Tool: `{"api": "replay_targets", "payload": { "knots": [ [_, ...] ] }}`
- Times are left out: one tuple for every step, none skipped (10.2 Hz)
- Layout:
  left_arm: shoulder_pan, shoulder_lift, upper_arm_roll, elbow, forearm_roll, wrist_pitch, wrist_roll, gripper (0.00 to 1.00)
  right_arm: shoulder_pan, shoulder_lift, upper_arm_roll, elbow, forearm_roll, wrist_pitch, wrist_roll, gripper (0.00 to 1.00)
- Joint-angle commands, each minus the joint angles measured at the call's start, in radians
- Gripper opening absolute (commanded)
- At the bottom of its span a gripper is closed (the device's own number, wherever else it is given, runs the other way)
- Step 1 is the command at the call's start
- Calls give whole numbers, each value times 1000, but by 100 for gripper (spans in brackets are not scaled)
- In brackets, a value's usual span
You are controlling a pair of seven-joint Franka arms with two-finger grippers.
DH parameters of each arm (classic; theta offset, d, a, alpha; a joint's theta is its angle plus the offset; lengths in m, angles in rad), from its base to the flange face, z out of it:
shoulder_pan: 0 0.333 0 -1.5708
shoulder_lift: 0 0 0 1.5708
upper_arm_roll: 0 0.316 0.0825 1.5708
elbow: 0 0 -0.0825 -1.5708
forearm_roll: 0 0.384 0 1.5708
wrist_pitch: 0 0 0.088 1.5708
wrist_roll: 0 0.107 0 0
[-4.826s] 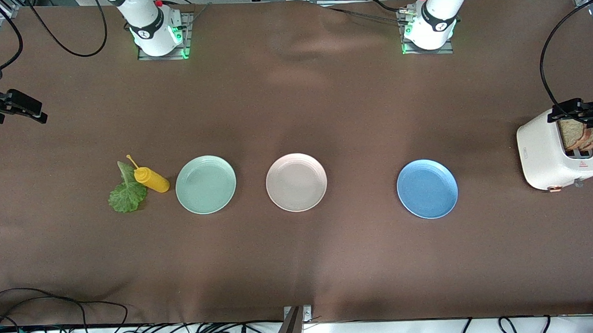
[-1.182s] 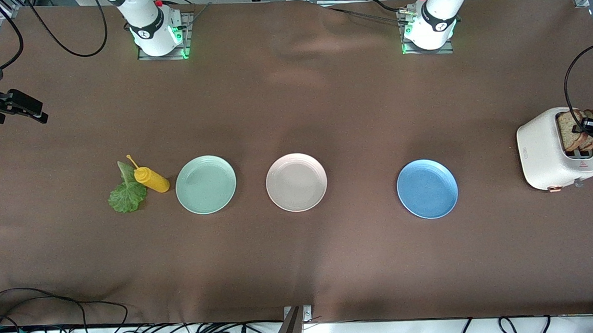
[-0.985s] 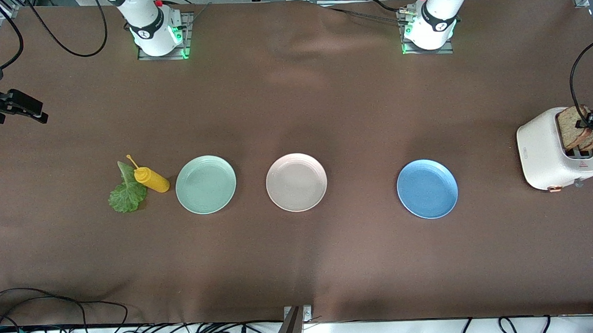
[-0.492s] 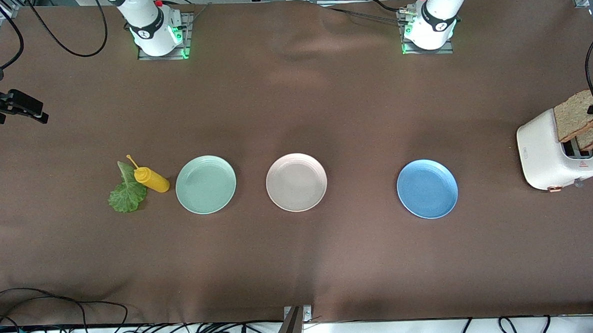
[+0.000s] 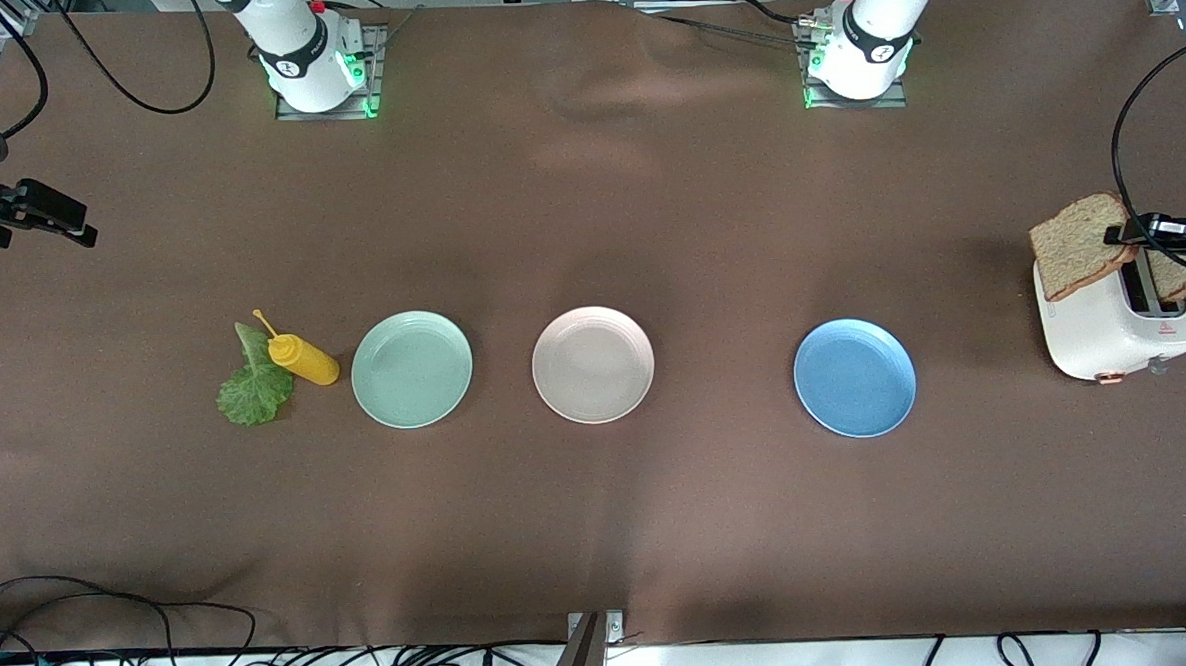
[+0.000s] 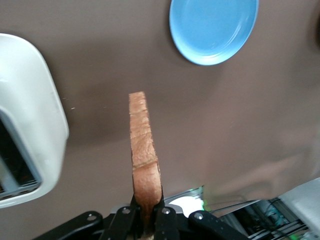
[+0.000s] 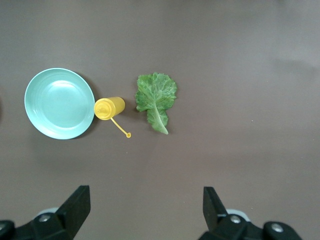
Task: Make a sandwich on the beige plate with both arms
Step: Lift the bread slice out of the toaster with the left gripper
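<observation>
The toast slice (image 5: pixel 1078 243) has come up out of the toaster (image 5: pixel 1093 326) since a few secs ago, when it sat down in the slot. Now it hangs over the toaster's top edge, tipped a bit. The left claw (image 5: pixel 1134 234) pinches it by one end, w/ the fingers (image 6: pixel 165 218) shut tight on the crust. In the left wrist view the slice (image 6: pixel 144 157) shows edge-on, sticking straight out of the claw (image 6: pixel 146 220). A 2nd toast slice (image 5: pixel 1179 274) is in the toaster slot, partly hidden by the claw.

The toaster stands at the left arm's end of the surface (image 5: pixel 588 223), at 3 o'clock from the blue plate (image 5: pixel 854 378).

The beige plate (image 5: pixel 592 364) sits near the middle of the surface w/ nothing on it. The blue plate is at its 3 o'clock, well apart. The mint-green plate (image 5: pixel 411 369) is at its 9 o'clock, near it.

The yellow bottle (image 5: pixel 303 358) lies on its side just beside the green plate, at that plate's 9 o'clock. The lettuce leaf (image 5: pixel 253 383) lies flat on the surface, just beside the bottle.

The right claw (image 5: pixel 22 213) waits up high near the right arm's end of the surface. Its fingers (image 7: pixel 75 205) are spread wide w/ nothing in them.
</observation>
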Motion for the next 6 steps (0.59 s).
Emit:
{"api": "replay_targets", "payload": {
  "knots": [
    [-43, 20, 7, 0, -153, -19, -142, 0, -4, 4, 4, 19, -12, -15, 0, 100],
    [-43, 46, 7, -14, -254, -15, -187, 0, -2, 4, 4, 19, -13, -13, 3, 100],
    [-50, 82, 7, -20, -350, 4, -228, 0, -4, 3, 3, 19, -12, -15, 0, 100],
    [-84, 102, 7, -33, -398, 48, -258, 0, -4, 3, 3, 19, -12, -15, 1, 100],
    [-127, 104, 7, -62, -428, 118, -285, 0, -4, 3, 3, 19, -12, -13, 3, 100],
    [-156, 109, 7, -100, -489, 180, -307, 0, -4, 3, 3, 19, -13, -15, 3, 100]
  ]
}}
